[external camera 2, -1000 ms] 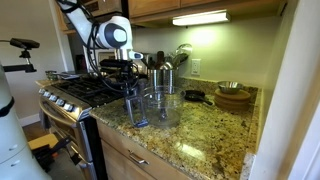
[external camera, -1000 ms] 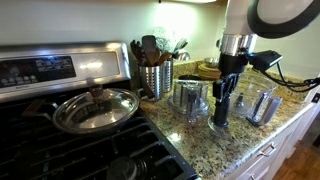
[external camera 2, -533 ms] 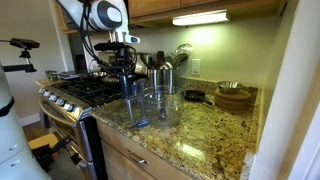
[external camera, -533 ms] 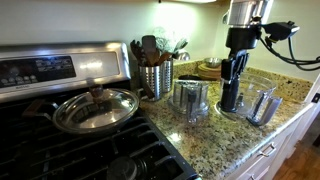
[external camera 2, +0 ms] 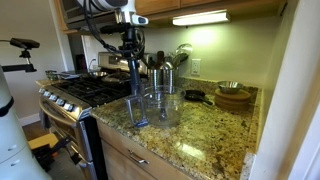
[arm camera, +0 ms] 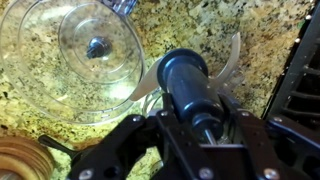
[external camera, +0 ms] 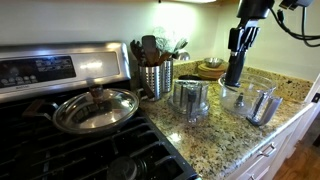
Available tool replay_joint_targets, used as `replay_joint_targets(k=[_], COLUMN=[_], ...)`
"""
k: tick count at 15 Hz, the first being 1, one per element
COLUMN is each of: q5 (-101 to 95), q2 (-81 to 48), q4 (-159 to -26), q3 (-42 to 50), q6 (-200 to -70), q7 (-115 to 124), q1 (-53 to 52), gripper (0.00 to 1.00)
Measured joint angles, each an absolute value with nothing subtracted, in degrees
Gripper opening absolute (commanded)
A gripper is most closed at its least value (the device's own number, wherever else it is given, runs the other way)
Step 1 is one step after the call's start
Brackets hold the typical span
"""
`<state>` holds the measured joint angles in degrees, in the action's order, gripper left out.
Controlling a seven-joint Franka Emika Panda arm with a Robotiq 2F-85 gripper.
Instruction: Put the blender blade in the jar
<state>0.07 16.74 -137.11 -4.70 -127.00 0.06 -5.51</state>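
One blender blade (external camera: 235, 72), one clear jar (external camera: 258, 104), one silvery ribbed cylinder (external camera: 190, 100), two steel utensil holders (external camera: 156, 80) packed with several utensils, one lidded pan (external camera: 95, 110), one stove (external camera: 60, 65). The bowls (external camera 2: 234, 98) are stacked; their number cannot be told.

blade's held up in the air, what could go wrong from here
1. In the wrist view the blender blade sits beside the jar, not over it. Lowering now would likely land it on the granite counter.
2. Its curved cutting wing sticks out sideways and could catch the jar's rim and shove the jar.
3. The jar's centre post is small, so an off-centre descent may leave the blade leaning.
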Motion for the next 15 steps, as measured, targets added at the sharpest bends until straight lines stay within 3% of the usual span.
replay_joint_targets(k=[15], q5=[-2.5], q2=[15.36], q4=[-135.22], q3=[1.72], q6=[-127.01], q7=[-0.21], q1=[2.65], gripper=[0.21])
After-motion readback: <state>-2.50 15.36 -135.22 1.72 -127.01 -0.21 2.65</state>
